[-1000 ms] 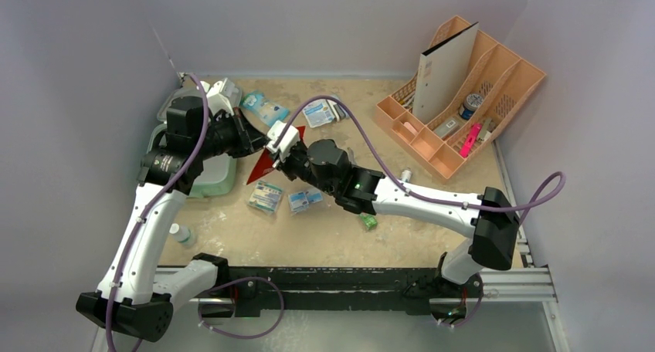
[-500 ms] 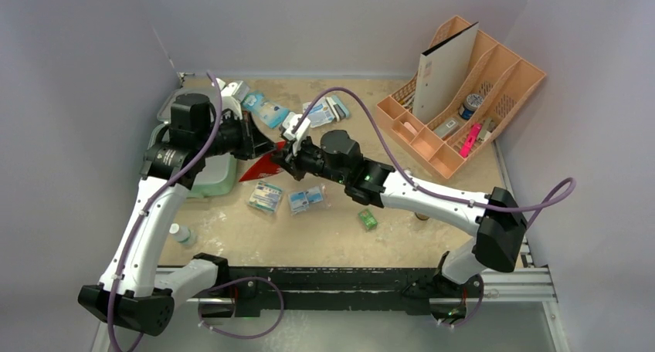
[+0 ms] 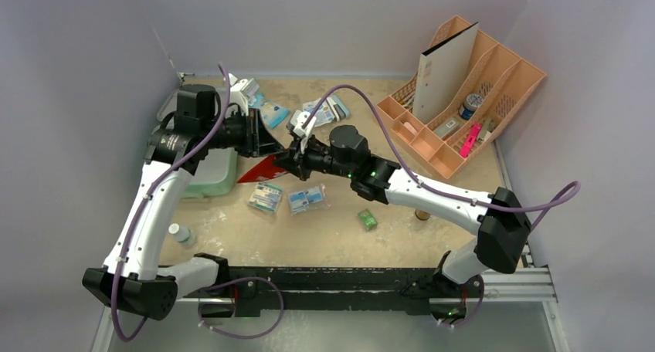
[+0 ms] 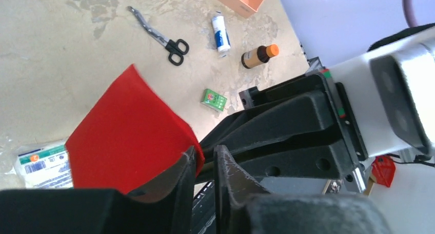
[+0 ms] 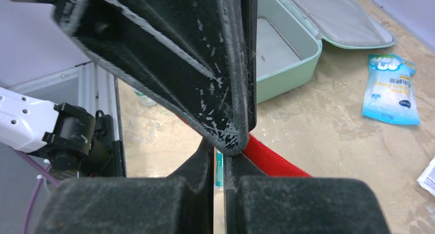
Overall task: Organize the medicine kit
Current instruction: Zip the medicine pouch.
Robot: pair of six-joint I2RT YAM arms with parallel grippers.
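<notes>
Right gripper [image 5: 219,159] has closed on red pouch [image 4: 128,136]; its lettering hidden.

Your medicine kit [image 5: 287,72] is a mint-green case with rounded corners, and it lies open on the table. From above, it sits just left of the red pouch [image 3: 259,169], on the side away from the table's middle, and an arm hides part of it. In the right wrist view you can see that its tray [image 5: 274,44] stands level, mouth up, with a pale grey floor. Its lid [image 5: 338,18] is folded right back on the hinge and lies flat beside the tray, grey lining upward.
</notes>
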